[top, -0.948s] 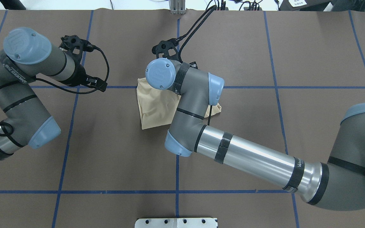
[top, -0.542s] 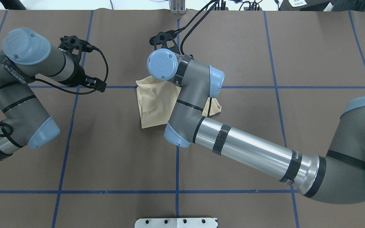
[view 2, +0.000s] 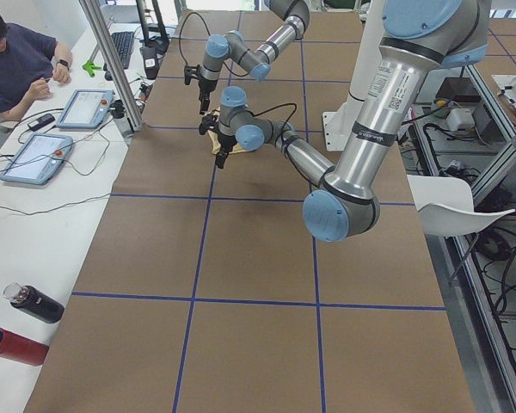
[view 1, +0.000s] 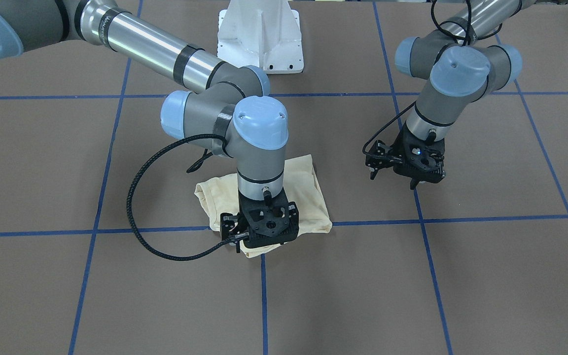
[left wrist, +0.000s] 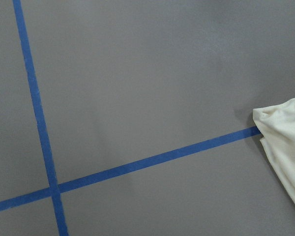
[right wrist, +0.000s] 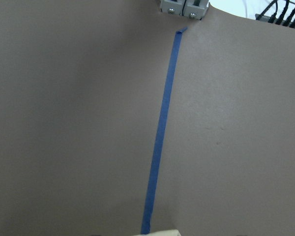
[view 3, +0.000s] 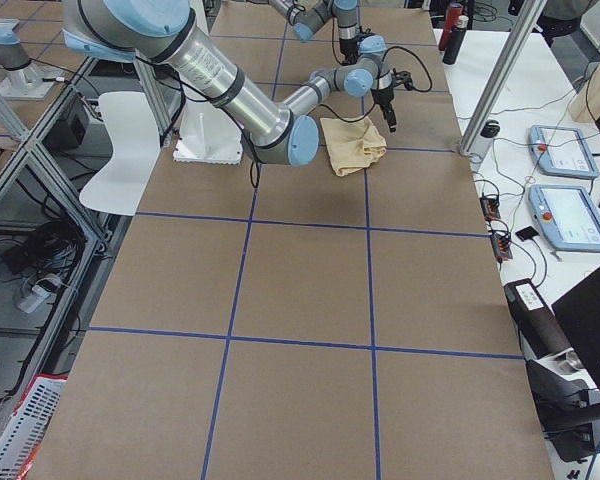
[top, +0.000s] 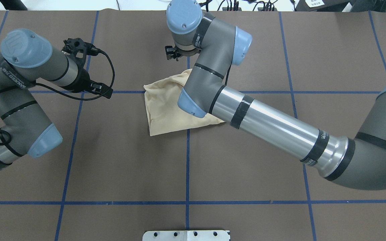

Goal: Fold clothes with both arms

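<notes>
- Left gripper point(view 1: 405, 172): it hangs low over the bare surface point(top: 112, 160), pointing down, well apart from the shirt point(top: 166, 107). I see nothing in it. The fingers are dark and small in the front view and do not show in my wrist view, but the gripper is open.
- Left wrist view: one corner of the shirt enters at the frame's right edge, beside a blue tape line point(left wrist: 152, 160). The shirt therefore lies to this gripper's right.
- Shirt: it lies near the middle of the surface as a compact folded packet, print not showing. It is slightly longer across the surface than deep. Its far edge rises to a point toward my right gripper.
- Right gripper point(view 1: 264, 231): it points down directly over the shirt's far edge. The jaws are visible in the front view, and opening. The peaked cloth is not in their hold.
- Judgement: the right arm is much the nearer, so work on the far edge falls to it. The left arm would have to travel rightward first.
</notes>
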